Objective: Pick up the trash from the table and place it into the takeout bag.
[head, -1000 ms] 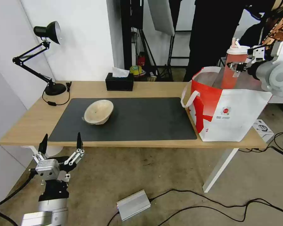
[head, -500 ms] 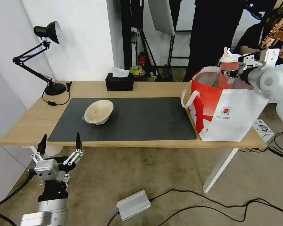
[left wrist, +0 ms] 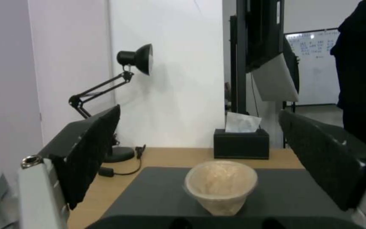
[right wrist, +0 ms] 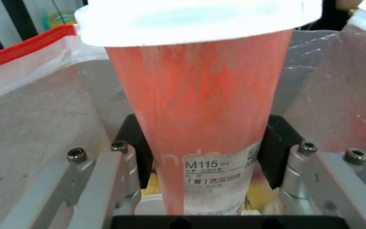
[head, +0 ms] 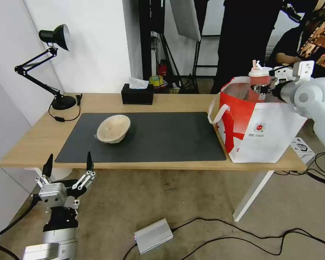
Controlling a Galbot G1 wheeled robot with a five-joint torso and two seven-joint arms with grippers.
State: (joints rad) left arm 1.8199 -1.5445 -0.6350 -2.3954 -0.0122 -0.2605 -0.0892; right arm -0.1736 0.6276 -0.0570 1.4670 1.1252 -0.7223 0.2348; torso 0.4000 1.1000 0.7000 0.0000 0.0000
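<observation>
The long wood surface (head: 177, 103) holds a dark mat (head: 169, 137), a black lamp (head: 54, 39) and a black tissue box (head: 137, 94). A beige bowl (head: 113, 128) sits upright on the mat. The red and white bag (head: 263, 130) stands at the right end. The right gripper (head: 263, 86) has its fingers clamped on the red cup (head: 259, 77), partly down inside the bag. The left gripper (head: 68, 166) waits in front of the surface's front edge, its 2 fingers apart. Cables lie on the floor.

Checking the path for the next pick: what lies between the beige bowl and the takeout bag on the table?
Bare dark grey mat only, in the head view, from beige bowl to takeout bag.
</observation>
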